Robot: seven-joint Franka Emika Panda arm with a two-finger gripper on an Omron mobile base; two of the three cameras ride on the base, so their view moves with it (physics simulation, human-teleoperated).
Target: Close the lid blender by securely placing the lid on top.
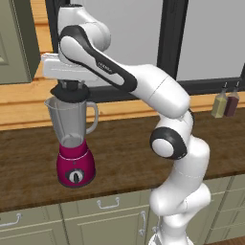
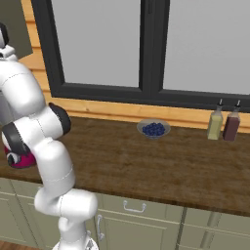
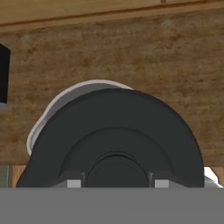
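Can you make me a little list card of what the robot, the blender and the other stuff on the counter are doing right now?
claw: shut on the lid, directly above the jar
lid: black, round, at the jar's rim; fully seated or not, cannot tell
blender: upright on the wooden counter, clear jar, magenta base, black dial
bowl: holds blue berries, near the window
bottles: two, side by side at the counter's back, right of the bowl

Lid hides most of blender rim.
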